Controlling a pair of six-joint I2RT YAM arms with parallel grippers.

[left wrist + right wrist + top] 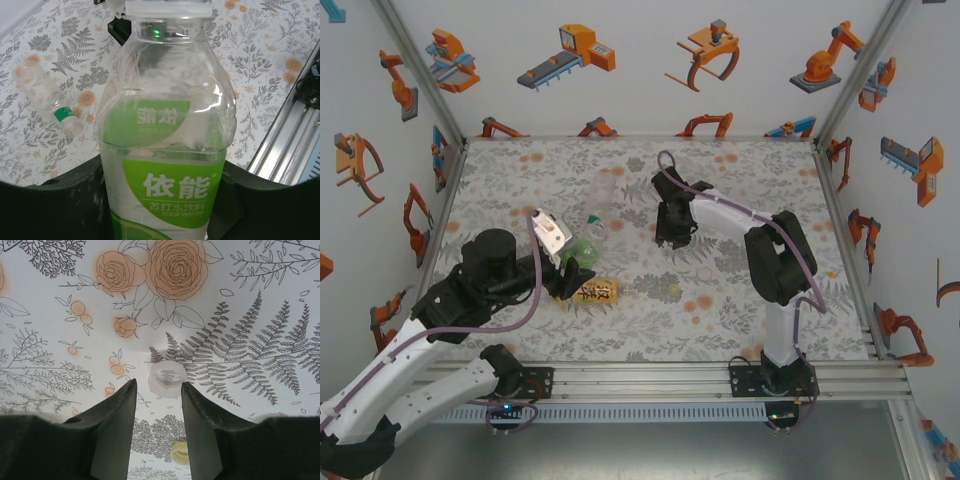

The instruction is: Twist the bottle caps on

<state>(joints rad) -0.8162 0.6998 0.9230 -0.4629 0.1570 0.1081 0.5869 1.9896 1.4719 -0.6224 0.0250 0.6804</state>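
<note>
Left hand (160, 210) is clenching the green-label bottle (165, 125) around its labelled body | right hand (158, 388), jaws parted, is hovering low over the white cap (168, 378) lying on the surface (260, 300) (cap sitting just beyond the fingertips) | advice: nudging forward until both fingers are flanking the cap, then closing gently, keeping it level for threading

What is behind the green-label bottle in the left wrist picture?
Left of it, a plain clear bottle lies on its side on the flowered table. A dark shape near the neck is too hidden to name. The green-label bottle and its label cover whatever is straight behind.
</note>
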